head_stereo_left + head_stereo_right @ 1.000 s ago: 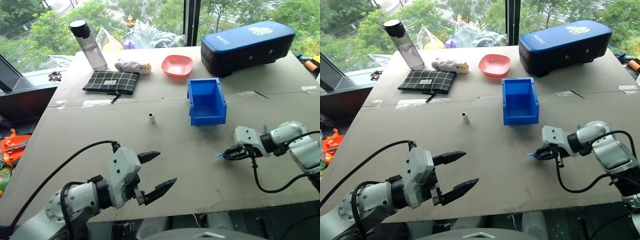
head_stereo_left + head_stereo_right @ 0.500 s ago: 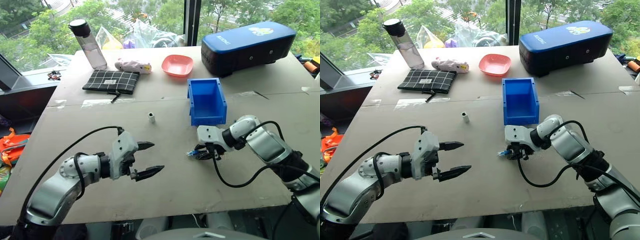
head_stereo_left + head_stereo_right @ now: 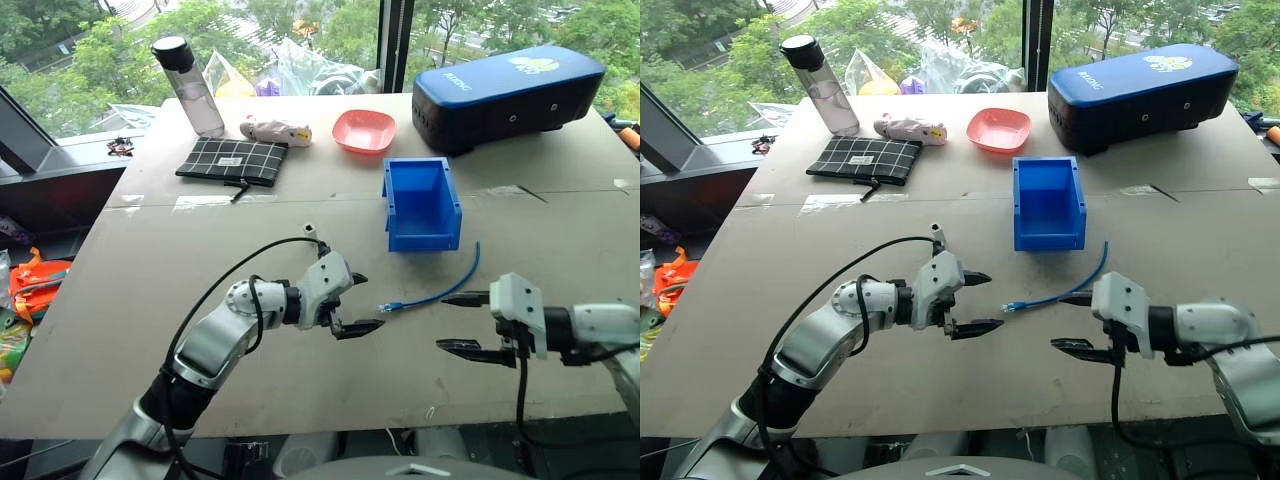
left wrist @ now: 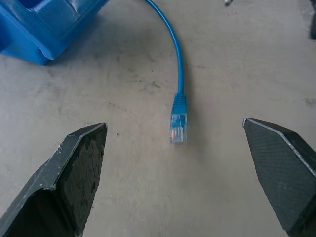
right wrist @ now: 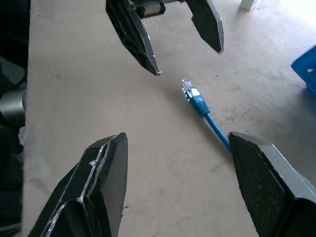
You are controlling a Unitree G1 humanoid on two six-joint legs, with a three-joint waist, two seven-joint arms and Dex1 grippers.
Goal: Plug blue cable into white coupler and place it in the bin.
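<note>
Lying loose on the table, the blue cable (image 3: 437, 290) offers its plug; left gripper (image 3: 358, 303) approaches spread wide; right gripper (image 3: 462, 322) hangs open, empty.

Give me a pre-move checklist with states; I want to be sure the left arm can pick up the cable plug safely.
1. Left gripper open: ok.
2. Blue cable lying free on the table, plug between the left fingers: ok.
3. Right gripper open, off the cable: ok.
4. White coupler upright behind the left arm: ok.
5. Bin unobstructed: ok.
6. Plug clip orientation: cannot tell.
</note>
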